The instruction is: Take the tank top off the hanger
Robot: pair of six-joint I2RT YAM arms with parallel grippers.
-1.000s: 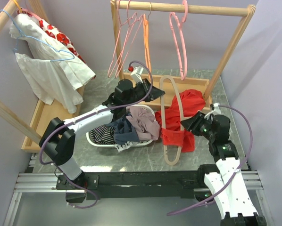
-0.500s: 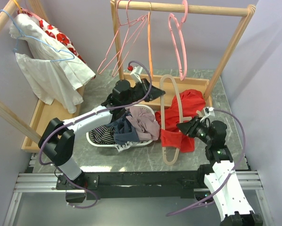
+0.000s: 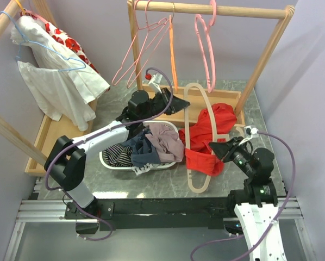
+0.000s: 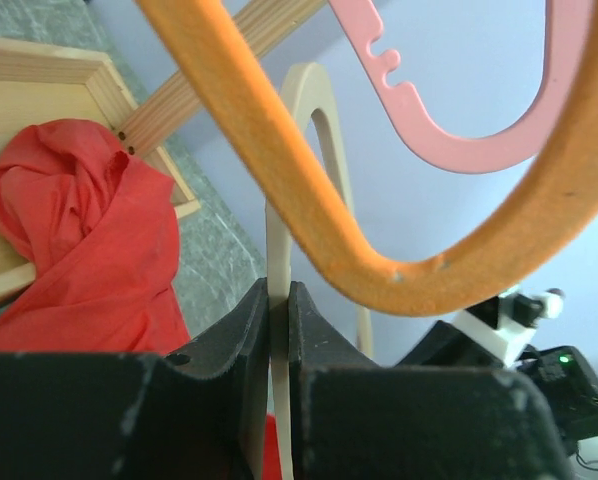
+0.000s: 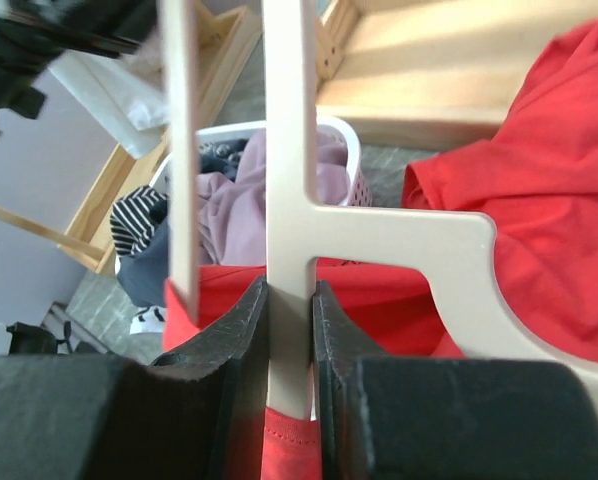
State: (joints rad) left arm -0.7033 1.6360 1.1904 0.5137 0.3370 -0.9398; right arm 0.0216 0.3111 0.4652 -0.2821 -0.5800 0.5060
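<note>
No readable text, labels, brands, numbers or signs in any view.

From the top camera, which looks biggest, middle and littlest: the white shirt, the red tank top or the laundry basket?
Biggest: white shirt.
Then red tank top and laundry basket, about alike; I can't rank those.
</note>
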